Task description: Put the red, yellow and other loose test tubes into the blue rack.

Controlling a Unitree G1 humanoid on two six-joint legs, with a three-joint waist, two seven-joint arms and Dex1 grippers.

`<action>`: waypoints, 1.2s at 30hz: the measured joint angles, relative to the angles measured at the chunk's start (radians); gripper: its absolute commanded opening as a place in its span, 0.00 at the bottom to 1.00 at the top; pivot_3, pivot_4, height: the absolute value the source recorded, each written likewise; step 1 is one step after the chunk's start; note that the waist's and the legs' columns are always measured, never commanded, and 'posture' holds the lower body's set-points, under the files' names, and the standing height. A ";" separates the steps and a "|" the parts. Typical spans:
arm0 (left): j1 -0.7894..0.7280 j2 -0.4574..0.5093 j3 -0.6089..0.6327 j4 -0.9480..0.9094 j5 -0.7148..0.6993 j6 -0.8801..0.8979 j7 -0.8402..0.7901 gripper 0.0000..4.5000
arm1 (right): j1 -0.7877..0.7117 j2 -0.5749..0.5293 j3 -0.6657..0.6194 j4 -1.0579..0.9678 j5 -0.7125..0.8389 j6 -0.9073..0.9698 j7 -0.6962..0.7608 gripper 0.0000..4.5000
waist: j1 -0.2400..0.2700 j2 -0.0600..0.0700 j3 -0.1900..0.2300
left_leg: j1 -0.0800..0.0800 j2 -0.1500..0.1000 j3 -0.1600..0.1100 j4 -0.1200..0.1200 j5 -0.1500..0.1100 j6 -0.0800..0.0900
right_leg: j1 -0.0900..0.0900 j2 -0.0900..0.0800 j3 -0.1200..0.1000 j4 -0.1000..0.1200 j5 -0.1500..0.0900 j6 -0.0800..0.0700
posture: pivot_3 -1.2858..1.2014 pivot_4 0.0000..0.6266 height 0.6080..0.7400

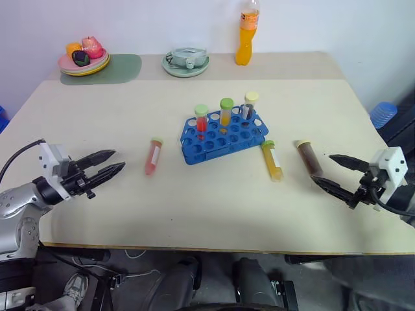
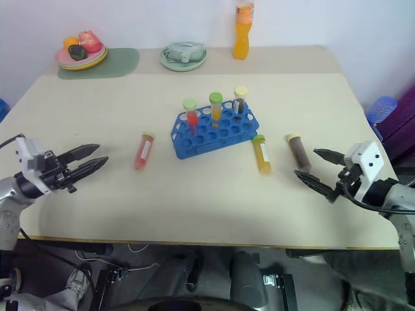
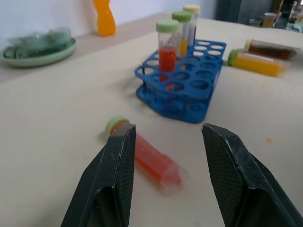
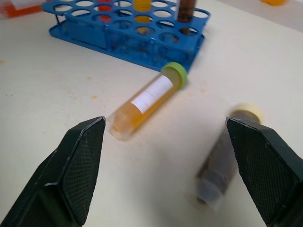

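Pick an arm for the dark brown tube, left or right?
Right. The dark brown tube lies just ahead of the open right hand. The left hand is across the blue rack, nearer the red tube.

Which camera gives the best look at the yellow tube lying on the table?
The right wrist view: the yellow tube lies close up between the open fingers, label and green cap plain. Both head views show it small, lying just right of the blue rack. The left wrist view shows it far off behind the rack.
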 measured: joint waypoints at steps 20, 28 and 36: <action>-0.034 -0.017 -0.010 -0.085 -0.015 0.057 -0.011 0.49 | -0.159 -0.024 0.014 -0.154 0.064 0.322 -0.246 0.93 | 0.004 0.000 0.000 | -0.001 0.000 0.002 0.000 0.000 0.001 | -0.002 0.000 0.001 -0.001 0.000 0.000 | 0.52 0.24 1.00; -0.102 -0.043 -0.117 -0.159 -0.014 0.082 -0.025 0.49 | -0.675 -0.156 0.287 0.014 0.042 0.855 -0.398 0.93 | -0.001 0.000 0.001 | -0.004 0.003 0.007 -0.001 -0.002 0.002 | -0.005 0.000 0.002 -0.003 0.001 -0.001 | 0.52 0.24 1.00; -0.139 -0.041 -0.183 -0.174 -0.003 0.085 -0.045 0.49 | -0.944 -0.145 0.599 0.340 -0.045 1.040 -0.331 0.93 | -0.003 0.000 0.001 | -0.015 0.003 0.012 0.001 0.001 -0.002 | -0.016 -0.001 0.003 -0.002 0.003 0.002 | 0.52 0.24 1.00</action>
